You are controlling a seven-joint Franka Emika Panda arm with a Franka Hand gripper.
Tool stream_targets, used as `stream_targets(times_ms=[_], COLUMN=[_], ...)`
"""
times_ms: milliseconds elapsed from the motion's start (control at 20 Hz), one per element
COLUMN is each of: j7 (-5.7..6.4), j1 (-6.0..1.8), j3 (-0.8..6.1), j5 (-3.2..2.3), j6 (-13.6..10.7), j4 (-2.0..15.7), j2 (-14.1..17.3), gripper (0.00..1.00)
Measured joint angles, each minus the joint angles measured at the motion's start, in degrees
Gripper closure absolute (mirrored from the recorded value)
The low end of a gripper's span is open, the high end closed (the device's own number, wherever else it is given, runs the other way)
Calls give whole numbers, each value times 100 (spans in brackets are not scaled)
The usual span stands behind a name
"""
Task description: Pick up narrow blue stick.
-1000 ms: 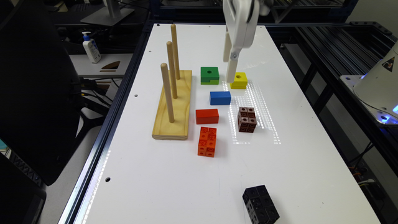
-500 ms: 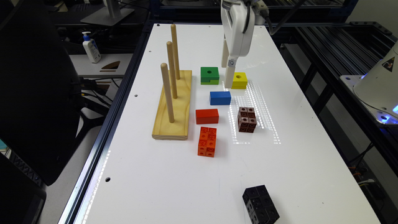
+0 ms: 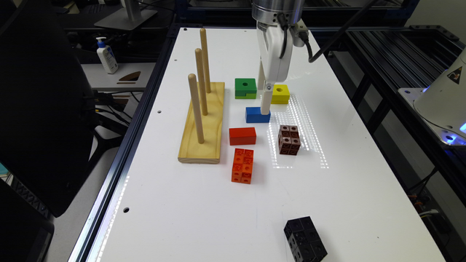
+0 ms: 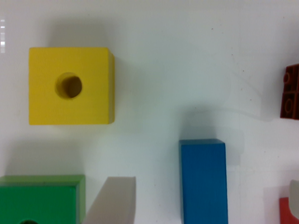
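Lying flat on the white table (image 3: 218,218), the narrow blue stick (image 3: 257,115) sits just above the middle of the exterior frame, with the red block (image 3: 242,135) just below it, the green block (image 3: 245,88) with a hole up and to its left, and the yellow block (image 3: 280,94) with a hole up and to its right. The gripper (image 3: 265,98) hangs over the stick's right end in that frame, one fingertip still a little way above the stick's top face. In the wrist view the blue stick (image 4: 203,179) stands in the lower middle of the picture, and one pale fingertip (image 4: 111,200) shows to its left with bare table between them. A sliver at the lower right edge may be the other finger. So the jaws look spread wide and hold nothing, though the full opening cannot be judged.

The stick looks like painted solid wood: rigid, light, not fragile, with smooth and probably slightly slippery faces. Its long flat sides offer the best purchase, so a pinch across the narrow width, near the middle of its length, should hold it level. A grip near one end would likely let it pivot. The neighbouring blocks stand apart from it, leaving room for the fingers on both sides.
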Motion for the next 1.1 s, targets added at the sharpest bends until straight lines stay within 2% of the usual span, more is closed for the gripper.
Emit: stream_targets(times_ms=[150,400,600,850,1100], j7=[0,1,2,50,57], j1=[0,1,1,2,2], j3=[0,8,15,77,83], j5=[0,0,0,0,0], j6=[79,405,422,421,421], j4=[-1,6,21,93,155], j2=[120,405,420,426,486], gripper=[0,0,0,0,0])
